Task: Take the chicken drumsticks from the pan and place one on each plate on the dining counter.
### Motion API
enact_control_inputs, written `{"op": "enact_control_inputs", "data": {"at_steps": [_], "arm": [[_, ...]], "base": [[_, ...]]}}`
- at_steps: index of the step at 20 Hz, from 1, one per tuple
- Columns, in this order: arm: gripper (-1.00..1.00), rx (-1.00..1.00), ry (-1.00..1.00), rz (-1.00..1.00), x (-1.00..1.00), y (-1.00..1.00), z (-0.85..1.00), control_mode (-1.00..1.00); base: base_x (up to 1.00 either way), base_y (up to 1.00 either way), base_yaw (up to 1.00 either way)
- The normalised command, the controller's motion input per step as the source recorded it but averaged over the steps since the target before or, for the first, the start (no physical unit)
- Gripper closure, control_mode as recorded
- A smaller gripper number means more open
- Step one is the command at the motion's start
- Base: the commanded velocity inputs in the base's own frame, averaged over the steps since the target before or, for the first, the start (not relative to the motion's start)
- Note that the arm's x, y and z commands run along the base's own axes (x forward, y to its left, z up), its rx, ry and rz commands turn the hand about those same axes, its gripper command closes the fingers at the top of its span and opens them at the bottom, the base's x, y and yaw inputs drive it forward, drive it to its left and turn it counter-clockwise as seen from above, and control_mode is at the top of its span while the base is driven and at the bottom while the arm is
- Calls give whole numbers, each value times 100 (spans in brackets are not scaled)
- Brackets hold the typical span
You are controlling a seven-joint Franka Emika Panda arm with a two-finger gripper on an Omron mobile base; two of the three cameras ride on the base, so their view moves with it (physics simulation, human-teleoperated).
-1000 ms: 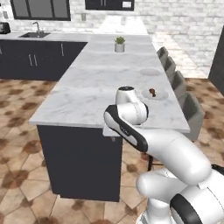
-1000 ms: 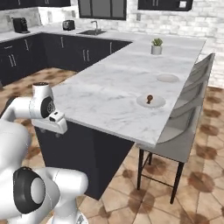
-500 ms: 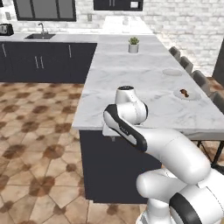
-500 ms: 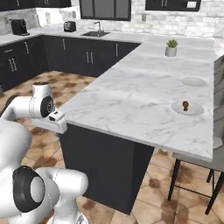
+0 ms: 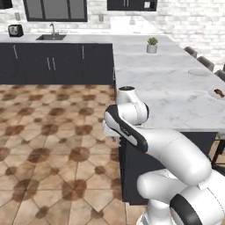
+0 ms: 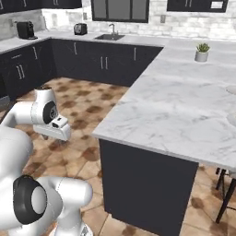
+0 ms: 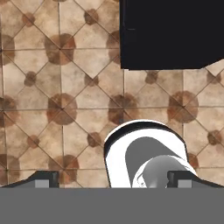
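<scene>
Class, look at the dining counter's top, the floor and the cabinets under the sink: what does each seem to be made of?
Dining counter: apparently polished marble, white with grey veins. Floor: seemingly ceramic or stone tile, beige with brown diamond insets. Cabinets: dark, matt panels with slim metal-looking handles; material unclear.

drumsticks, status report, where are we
Tool open, empty, pointing down at floor tiles. One drumstick on plate on dining counter, far right; second plate bare. Nothing in the way.

Open tiled floor [image 7: 57, 87] is lying below the gripper [image 7: 113, 179]; the dark counter base [image 7: 170, 35] is blocking one side.
</scene>
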Motion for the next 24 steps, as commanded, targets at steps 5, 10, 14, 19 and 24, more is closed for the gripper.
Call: {"op": "enact_control_inputs", "data": {"at_steps": [5,10,14,19,24], "arm": [[-100,0,0,0,0,0,0,100],[-100,0,0,0,0,0,0,100],[-100,0,0,0,0,0,0,100],[-100,0,0,0,0,0,0,100],[-100,0,0,0,0,0,0,100]], "base": [[51,100,-7],[81,93,-5],[97,77,-1],[100,52,-9],[100,48,-12]]}}
